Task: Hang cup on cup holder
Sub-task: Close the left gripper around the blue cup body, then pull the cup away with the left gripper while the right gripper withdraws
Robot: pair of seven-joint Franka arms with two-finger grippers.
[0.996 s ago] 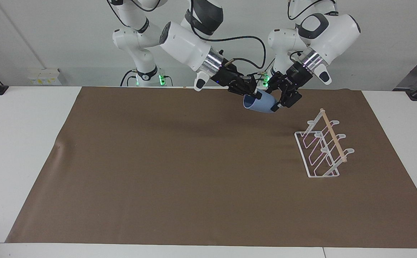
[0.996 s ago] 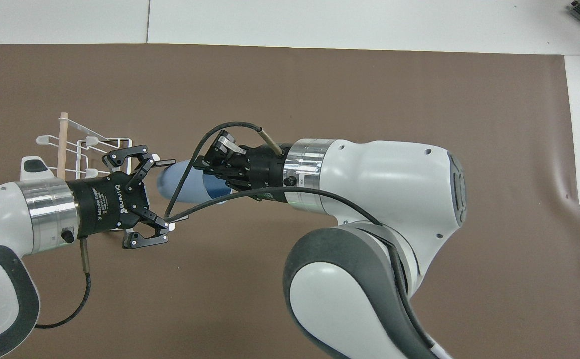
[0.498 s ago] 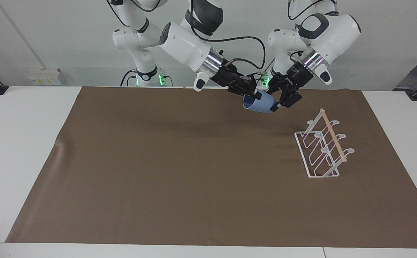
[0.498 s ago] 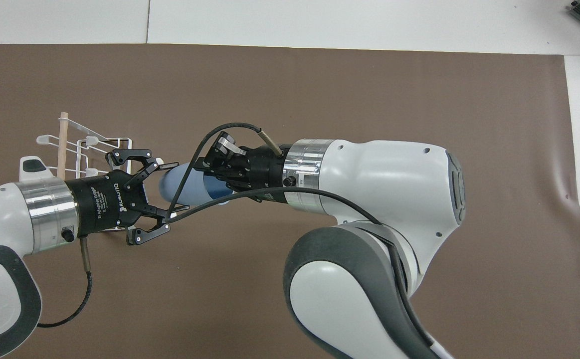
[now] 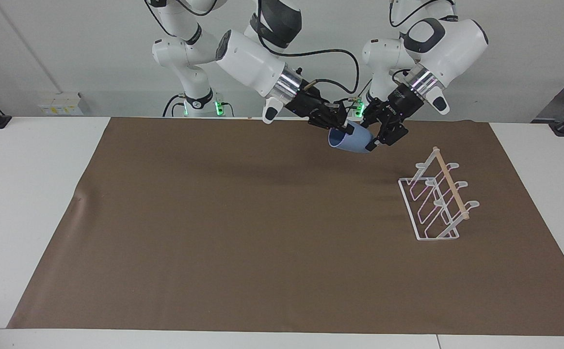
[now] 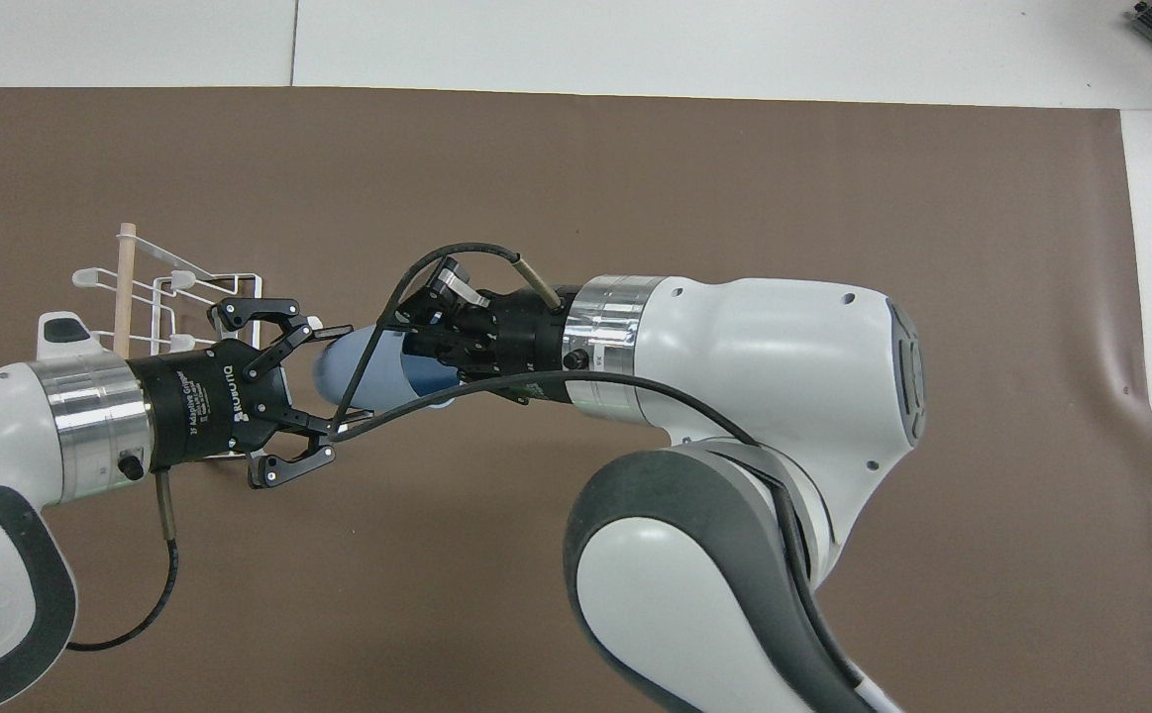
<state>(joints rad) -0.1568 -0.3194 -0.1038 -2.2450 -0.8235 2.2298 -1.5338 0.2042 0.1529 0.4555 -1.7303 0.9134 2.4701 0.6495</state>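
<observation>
The light-blue cup (image 5: 353, 140) hangs in the air on its side between my two grippers, over the brown mat. My right gripper (image 5: 343, 128) is opening at the cup's rim, one finger inside the mouth. My left gripper (image 5: 377, 140) has its fingers against the cup's narrow base. In the overhead view the cup (image 6: 353, 364) lies between the left gripper (image 6: 331, 378) and the right gripper (image 6: 419, 347). The white wire cup holder (image 5: 449, 182) stands on the mat toward the left arm's end; it also shows in the overhead view (image 6: 125, 287), partly under the left gripper.
A brown mat (image 5: 238, 218) covers most of the white table (image 5: 29, 194). The right arm's large elbow fills the lower middle of the overhead view (image 6: 734, 495). A black cable (image 6: 457, 381) loops across the cup from the right wrist.
The left gripper's fingers have closed inward from wide open onto the cup's base. The cup has barely moved, and the right gripper has started to open.
</observation>
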